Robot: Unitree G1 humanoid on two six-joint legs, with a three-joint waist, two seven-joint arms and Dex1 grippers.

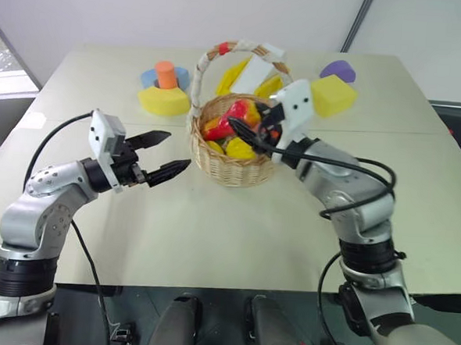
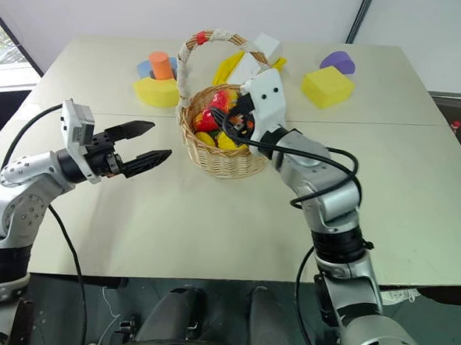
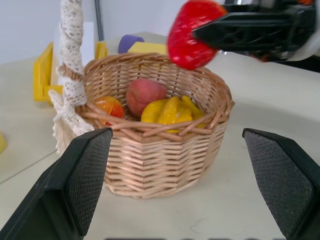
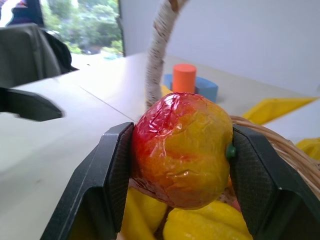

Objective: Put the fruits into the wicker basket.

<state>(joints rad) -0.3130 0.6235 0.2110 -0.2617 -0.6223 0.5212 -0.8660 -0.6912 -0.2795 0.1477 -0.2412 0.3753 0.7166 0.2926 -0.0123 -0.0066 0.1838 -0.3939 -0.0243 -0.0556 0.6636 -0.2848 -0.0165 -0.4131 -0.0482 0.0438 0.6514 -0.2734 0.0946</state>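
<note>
The left gripper point(image 1: 163, 154) stands wide apart and empty at centre-left of the head view, its tips just short of the wicker basket point(image 1: 231, 161). The right gripper point(image 4: 180, 150) clamps a red-and-yellow fruit point(image 4: 182, 150) between both pads. The head views place that grip over the basket's opening, at frame centre. The right wrist view shows close up the fruit's wrinkled skin and yellow fruits point(image 4: 210, 225) below it. The left wrist view looks into the basket and adds a pink fruit point(image 3: 145, 96), a small red-orange one point(image 3: 107, 106) and yellow ones point(image 3: 170, 111) lying inside. Behind the basket, toward the table's point(image 1: 211, 234) far edge, sit yellow foam blocks point(image 1: 333, 95), an orange cylinder point(image 1: 166, 74) and a purple piece point(image 1: 338, 69).
</note>
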